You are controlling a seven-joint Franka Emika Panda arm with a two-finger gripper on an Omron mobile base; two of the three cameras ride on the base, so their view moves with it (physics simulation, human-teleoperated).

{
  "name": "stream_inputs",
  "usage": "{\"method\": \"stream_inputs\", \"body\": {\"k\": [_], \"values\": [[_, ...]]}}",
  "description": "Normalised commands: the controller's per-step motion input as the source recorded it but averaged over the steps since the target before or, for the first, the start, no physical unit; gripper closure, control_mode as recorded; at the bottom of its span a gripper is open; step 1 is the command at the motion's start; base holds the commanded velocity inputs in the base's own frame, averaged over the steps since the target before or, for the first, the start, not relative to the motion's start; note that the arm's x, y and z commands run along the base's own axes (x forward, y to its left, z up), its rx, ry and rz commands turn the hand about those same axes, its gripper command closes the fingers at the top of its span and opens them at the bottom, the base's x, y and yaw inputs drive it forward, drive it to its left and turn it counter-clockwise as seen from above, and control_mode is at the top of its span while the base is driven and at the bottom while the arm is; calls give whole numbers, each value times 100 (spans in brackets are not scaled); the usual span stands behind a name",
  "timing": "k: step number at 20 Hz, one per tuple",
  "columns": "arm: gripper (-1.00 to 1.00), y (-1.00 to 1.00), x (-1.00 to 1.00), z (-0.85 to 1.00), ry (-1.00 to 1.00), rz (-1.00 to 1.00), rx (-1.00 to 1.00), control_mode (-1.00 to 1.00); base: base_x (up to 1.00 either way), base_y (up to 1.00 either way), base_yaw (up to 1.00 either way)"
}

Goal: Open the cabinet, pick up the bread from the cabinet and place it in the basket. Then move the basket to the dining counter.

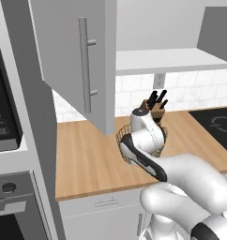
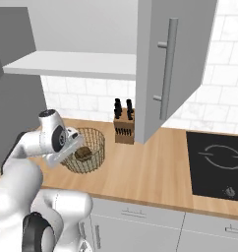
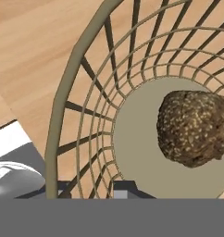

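The tan wire basket stands on the wood worktop below the open cabinet, whose doors are swung out. The dark brown bread lies on the basket's pale bottom, also seen through the mesh. My gripper sits at the basket's near rim, its tips close together on either side of the mesh wall, shut on it. My arm covers most of the basket in the left base view. The dining counter is out of view.
A wooden knife block stands right behind the basket by the tiled wall. A black cooktop lies to the right. The open cabinet door hangs low over the worktop on the left, next to a tall oven column.
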Motion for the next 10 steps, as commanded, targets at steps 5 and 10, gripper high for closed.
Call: {"method": "stream_inputs", "body": {"k": [5,10], "values": [[100,0,-70,99,-13,7,-16,-100,0,0,0],[100,0,-84,100,-16,3,-12,-100,0,0,0]]}}
